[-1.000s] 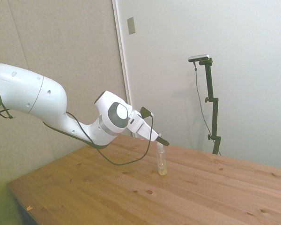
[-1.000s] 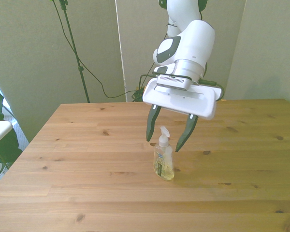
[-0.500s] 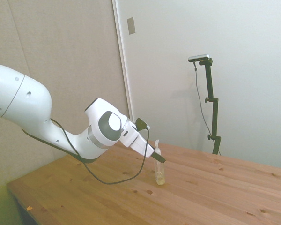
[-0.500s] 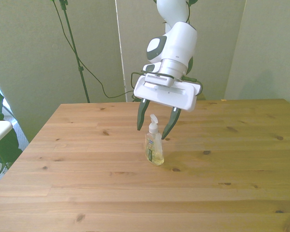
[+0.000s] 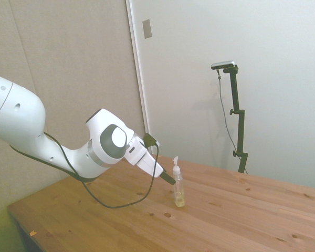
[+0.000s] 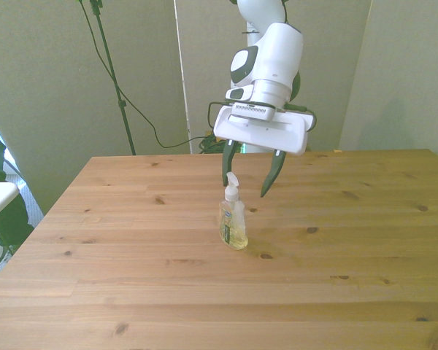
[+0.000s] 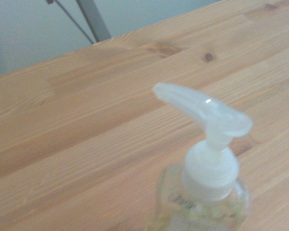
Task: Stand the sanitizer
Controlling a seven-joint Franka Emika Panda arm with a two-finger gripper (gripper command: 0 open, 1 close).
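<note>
While the sanitizer (image 6: 233, 224) is standing upright on the wooden table (image 6: 131, 277), the gripper (image 6: 250, 177) is hovering with its jaws spread open, gripping nothing. In the front view its pump nozzle (image 7: 202, 109) is sitting just beside the finger (image 6: 227, 162) on the front view's left, at about fingertip height, the bottle body hanging below both tips. Pale yellowish liquid (image 5: 179, 200) is filling roughly the lower part of the bottle, though the level is hard to read. Compared with half a second ago, the gripper is sitting lower and farther back, and the bottle is staying where it stood.
</note>
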